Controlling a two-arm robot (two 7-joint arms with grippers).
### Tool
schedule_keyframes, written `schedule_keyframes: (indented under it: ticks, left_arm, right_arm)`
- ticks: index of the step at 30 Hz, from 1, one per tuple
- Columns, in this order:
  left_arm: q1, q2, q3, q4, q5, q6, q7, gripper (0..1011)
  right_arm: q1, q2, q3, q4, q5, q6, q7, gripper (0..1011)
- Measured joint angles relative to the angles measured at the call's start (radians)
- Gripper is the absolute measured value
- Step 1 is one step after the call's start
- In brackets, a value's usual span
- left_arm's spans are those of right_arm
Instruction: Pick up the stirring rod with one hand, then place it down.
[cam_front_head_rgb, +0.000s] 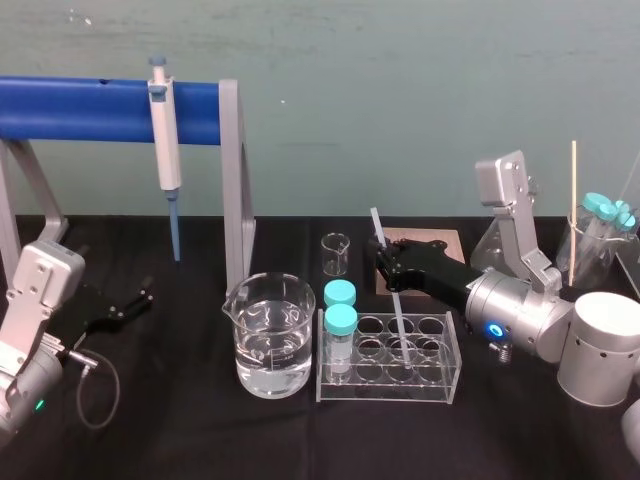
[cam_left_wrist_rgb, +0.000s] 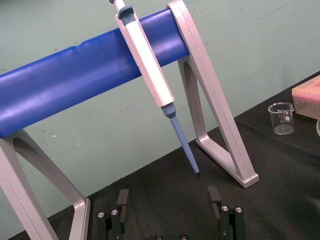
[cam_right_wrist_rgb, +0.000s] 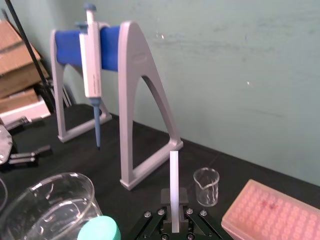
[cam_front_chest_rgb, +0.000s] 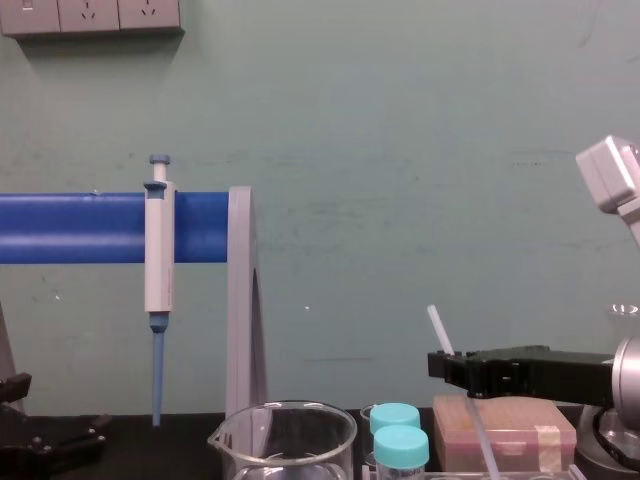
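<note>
The stirring rod (cam_front_head_rgb: 397, 312) is a thin translucent-white stick, leaning slightly. Its lower end sits in a hole of the clear tube rack (cam_front_head_rgb: 436, 383), and its top pokes up past the jaws. My right gripper (cam_front_head_rgb: 383, 258) reaches in from the right and is shut on the rod's upper part. In the right wrist view the stirring rod (cam_right_wrist_rgb: 174, 175) rises from between the closed black jaws of the right gripper (cam_right_wrist_rgb: 174, 212). The chest view shows the rod (cam_front_chest_rgb: 438, 327) sticking out above the gripper (cam_front_chest_rgb: 447, 366). My left gripper (cam_front_head_rgb: 140, 300) rests open on the table at far left, its fingers (cam_left_wrist_rgb: 122, 198) spread wide.
A water-filled beaker (cam_front_head_rgb: 268, 338) stands left of the rack, with two teal-capped vials (cam_front_head_rgb: 340, 322) in the rack's left end. A small empty beaker (cam_front_head_rgb: 336, 253) and a pink tip box (cam_right_wrist_rgb: 270, 212) lie behind. A pipette (cam_front_head_rgb: 165, 140) hangs on the blue stand (cam_front_head_rgb: 70, 108). Flasks and a wooden stick (cam_front_head_rgb: 573, 200) stand at right.
</note>
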Motion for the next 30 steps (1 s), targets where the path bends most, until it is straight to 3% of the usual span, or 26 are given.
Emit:
schedule_keyframes:
  ticks: [6,15,23,30]
  left_arm:
    - [0.0,0.0,0.0,0.0,0.0,0.0,0.0,1000]
    - [0.0,0.0,0.0,0.0,0.0,0.0,0.0,1000]
    - [0.0,0.0,0.0,0.0,0.0,0.0,0.0,1000]
    - [0.0,0.0,0.0,0.0,0.0,0.0,0.0,1000]
  right_arm:
    - [-0.028,0.0,0.015,-0.013,0.009,-0.075,0.026,72]
    - [-0.086,0.026,0.031,-0.027,0.003,-0.298,0.13,72]
    - [-0.115,0.03,0.061,-0.053,0.008,-0.369,0.142,72]
    - [-0.132,0.024,0.13,-0.13,0.044,-0.42,0.125,72]
